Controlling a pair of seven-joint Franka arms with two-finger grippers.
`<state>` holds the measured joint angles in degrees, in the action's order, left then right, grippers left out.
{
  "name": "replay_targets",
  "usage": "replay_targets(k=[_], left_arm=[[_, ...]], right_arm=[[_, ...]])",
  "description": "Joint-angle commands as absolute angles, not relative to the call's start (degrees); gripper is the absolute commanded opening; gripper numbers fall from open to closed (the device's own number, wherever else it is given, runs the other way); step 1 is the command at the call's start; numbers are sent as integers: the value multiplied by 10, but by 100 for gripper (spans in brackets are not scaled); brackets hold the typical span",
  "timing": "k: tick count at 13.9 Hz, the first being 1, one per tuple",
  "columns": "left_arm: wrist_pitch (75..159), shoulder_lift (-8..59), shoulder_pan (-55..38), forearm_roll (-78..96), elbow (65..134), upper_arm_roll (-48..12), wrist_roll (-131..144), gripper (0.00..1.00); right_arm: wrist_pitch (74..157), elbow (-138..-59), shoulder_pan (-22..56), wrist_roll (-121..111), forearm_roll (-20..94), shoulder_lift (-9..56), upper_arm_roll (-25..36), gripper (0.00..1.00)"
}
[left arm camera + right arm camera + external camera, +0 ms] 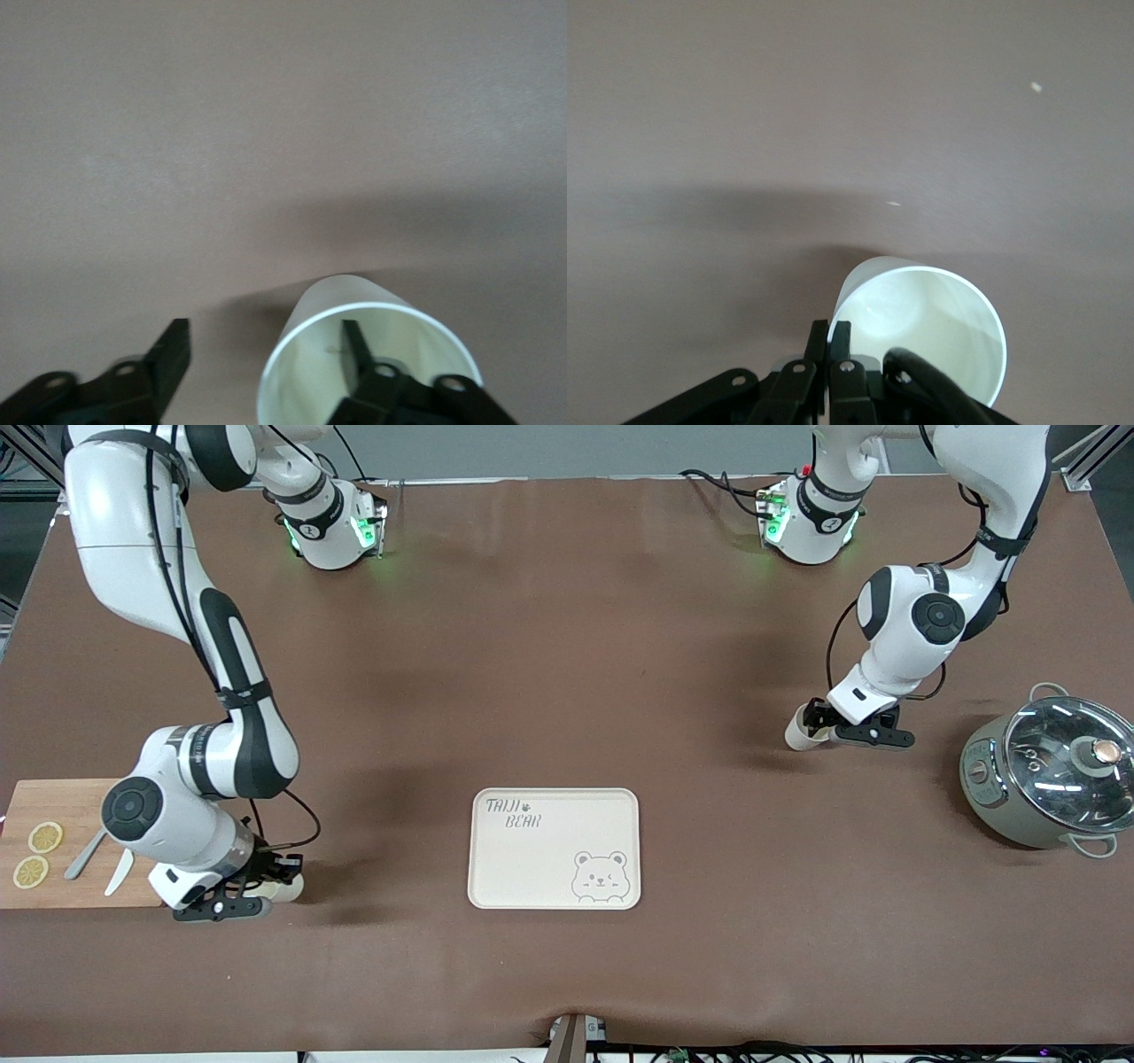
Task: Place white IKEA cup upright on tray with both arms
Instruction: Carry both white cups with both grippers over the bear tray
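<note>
Two white cups show. One cup stands upright on the table toward the left arm's end. My left gripper is open there, with one finger inside the cup's mouth and the other outside the wall; in the left wrist view the jaws straddle the rim. The other cup is beside the cutting board. My right gripper is shut on its rim, and in the right wrist view it pinches the cup's wall. The cream tray with "TAIJI BEAR" lettering lies between them, nearer the front camera, with nothing on it.
A bamboo cutting board with two lemon slices and two utensils lies at the right arm's end. A grey-green pot with a glass lid stands at the left arm's end. Brown cloth covers the table.
</note>
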<state>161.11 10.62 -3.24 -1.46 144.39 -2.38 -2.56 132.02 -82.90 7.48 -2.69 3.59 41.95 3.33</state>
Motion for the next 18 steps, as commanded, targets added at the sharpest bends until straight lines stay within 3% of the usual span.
replay_targets(k=[1,5,8,11,15,18], left_arm=[[1614,100,-34,-26,1441,-30,-9,0],[1601,100,-40,-26,1411,-33,31,0],[1485,105,-64,-26,1321,-32,69,0],[1329,146,-108,-25,1160,-32,158,0],[1165,284,-177,-23,877,-32,299,0],[1133,373,-214,-23,753,-27,379,0]], right_arm=[[1311,-819,84,-26,44,403,7,0],[1311,-817,83,-25,45,391,-46,0],[1307,-796,84,5,45,391,-86,0],[1273,-774,112,129,32,393,-110,0],[1262,-754,148,286,-1,401,-107,0],[1265,-732,177,371,-36,433,-106,0]])
